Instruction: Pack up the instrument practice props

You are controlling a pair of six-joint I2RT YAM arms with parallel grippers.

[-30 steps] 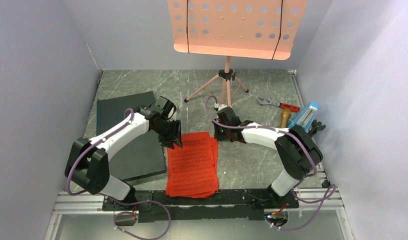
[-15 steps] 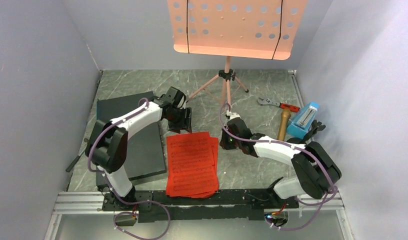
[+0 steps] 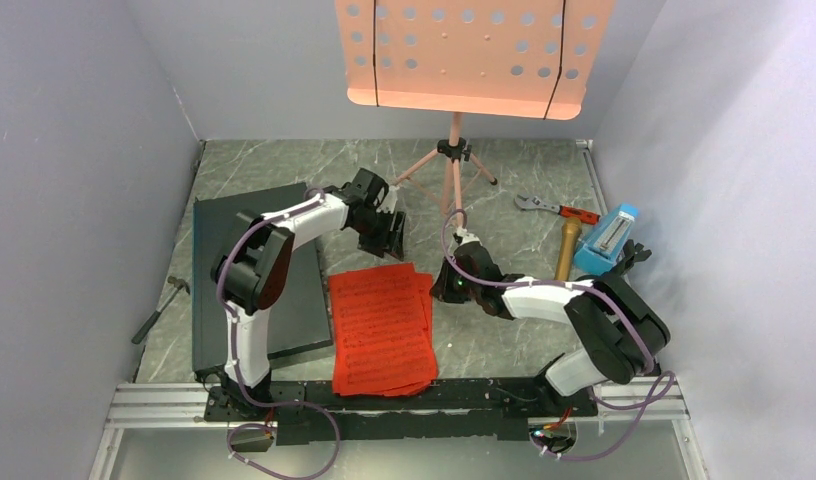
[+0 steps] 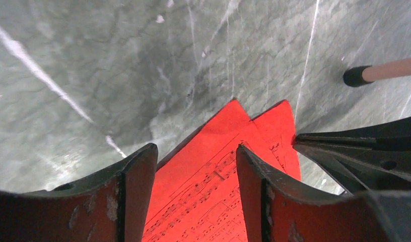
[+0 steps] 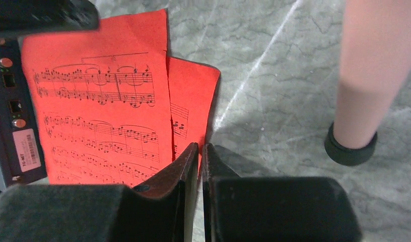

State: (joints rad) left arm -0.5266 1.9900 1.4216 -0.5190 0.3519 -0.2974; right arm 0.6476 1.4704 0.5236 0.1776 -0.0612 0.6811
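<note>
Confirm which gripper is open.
The left gripper: its fingers stand apart by the far corner of the red sheet-music pages. The right gripper is shut at their right edge.

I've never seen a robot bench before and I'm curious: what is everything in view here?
Music stand: one, pink, far middle.
Sheet-music pages: loose stack, red, near middle.
Microphone: one, gold, lying at right.
Metronome: one, blue, right of the microphone.
Wrench: one, red-handled, beyond the microphone.
Slab: one, dark, flat at left.
Hammer-like item: one, grey, left of the slab.
Table: one, grey marbled.
Arms: two, white and black, near edge.
Left tool: one, black, open above the pages' far corner.
Right tool: one, black, closed at the pages' right edge.
</note>
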